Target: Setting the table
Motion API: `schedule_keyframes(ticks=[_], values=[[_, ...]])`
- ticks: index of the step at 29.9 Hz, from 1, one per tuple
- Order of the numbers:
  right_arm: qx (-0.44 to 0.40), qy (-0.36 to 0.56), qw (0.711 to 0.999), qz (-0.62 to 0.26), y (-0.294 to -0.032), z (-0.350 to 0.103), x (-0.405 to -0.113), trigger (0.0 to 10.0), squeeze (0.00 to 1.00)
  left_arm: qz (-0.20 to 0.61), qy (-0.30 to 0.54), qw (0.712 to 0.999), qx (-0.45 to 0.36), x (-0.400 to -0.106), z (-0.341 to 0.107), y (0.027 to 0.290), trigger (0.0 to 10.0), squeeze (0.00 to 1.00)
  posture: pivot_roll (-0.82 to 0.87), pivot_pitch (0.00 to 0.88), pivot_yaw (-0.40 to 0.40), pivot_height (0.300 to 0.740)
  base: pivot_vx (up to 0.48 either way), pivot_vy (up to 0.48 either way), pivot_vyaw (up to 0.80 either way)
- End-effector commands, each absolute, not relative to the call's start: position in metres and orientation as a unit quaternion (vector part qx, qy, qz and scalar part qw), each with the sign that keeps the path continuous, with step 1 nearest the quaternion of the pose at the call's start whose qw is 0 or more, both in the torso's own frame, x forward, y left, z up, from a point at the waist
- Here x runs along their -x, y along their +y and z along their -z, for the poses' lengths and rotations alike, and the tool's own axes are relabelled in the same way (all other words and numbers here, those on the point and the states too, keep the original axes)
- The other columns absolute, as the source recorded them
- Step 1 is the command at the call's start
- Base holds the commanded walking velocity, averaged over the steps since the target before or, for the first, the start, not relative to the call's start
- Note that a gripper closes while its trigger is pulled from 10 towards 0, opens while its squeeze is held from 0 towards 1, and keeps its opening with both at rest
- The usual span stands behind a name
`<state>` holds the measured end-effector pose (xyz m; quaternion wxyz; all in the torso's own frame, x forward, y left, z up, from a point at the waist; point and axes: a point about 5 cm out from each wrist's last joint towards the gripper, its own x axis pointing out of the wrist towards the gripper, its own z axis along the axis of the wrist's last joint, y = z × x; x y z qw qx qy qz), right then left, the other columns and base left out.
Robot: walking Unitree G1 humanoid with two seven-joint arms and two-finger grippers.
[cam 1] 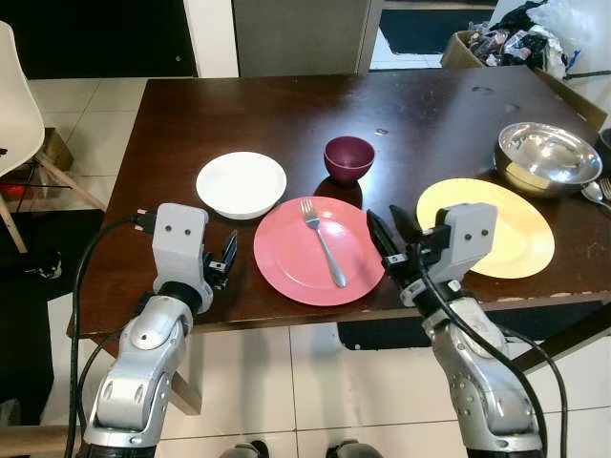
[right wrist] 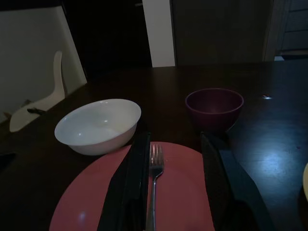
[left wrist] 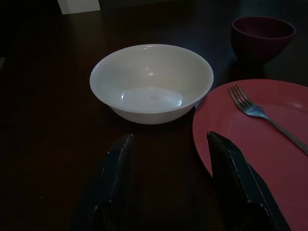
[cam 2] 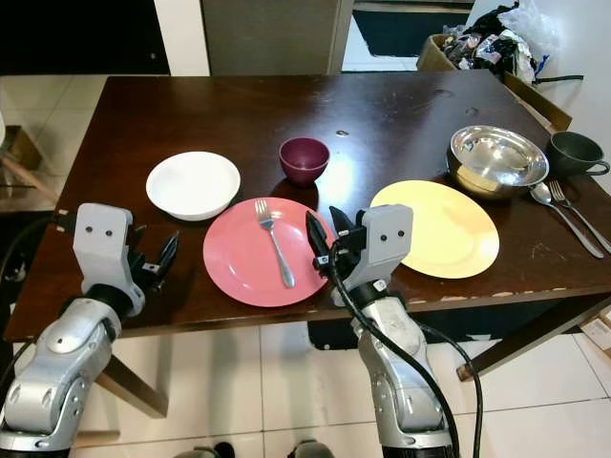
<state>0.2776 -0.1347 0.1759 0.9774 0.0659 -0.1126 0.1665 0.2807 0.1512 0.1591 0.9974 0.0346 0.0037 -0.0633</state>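
A dark wooden table (cam 1: 239,105) is seen from above, with a pink plate (cam 1: 318,250) set near its front edge, roughly midway between the two arms. A fork (cam 1: 323,241) is laid on that plate, its tines pointed toward the far side of the table and its handle toward the robot. A white bowl (cam 1: 241,183) is placed just beyond the plate on the robot's left, close to the plate's rim, and a small maroon bowl (cam 1: 348,157) is set just beyond the plate's far edge. A yellow plate (cam 1: 516,229) is positioned to the right of the pink one, apart from it, and a steel bowl (cam 2: 496,158) is found behind the yellow plate. A dark green mug (cam 2: 575,153) is stood to the right of the steel bowl, with a spoon (cam 2: 565,217) and a second fork (cam 2: 579,212) laid side by side in front of it. The left gripper (cam 1: 225,258) is held over the table's front edge beside the pink plate, its fingers parted and nothing held between them; in the left wrist view the white bowl is framed just ahead of the fingers. The right gripper (cam 1: 390,232) is held at the pink plate's right rim, between the two plates, its fingers (right wrist: 131,185) spread apart and empty, with the fork's handle seen between them in the right wrist view. A white chair (cam 1: 17,114) is stood on the tiled floor (cam 1: 86,95) to the left of the table.
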Motion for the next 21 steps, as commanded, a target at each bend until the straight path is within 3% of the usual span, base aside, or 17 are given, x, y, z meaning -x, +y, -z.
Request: schedule_keyframes(ticks=[1,21], values=[[-0.079,-0.105,0.978,-0.162,-0.1363,-0.1735,-0.2777,10.0,0.00,0.058,0.011,0.998,-0.037,-0.2795,-0.1537,0.1523,10.0,0.00,-0.10,0.030,0.041,0.740,0.000,0.000,0.00],[-0.105,-0.098,0.977,-0.159,-0.1378,-0.1716,-0.2794,10.0,0.00,0.063,0.004,0.997,-0.038,-0.2810,-0.1543,0.1487,10.0,0.00,-0.10,0.032,0.043,0.740,0.000,0.000,0.00]])
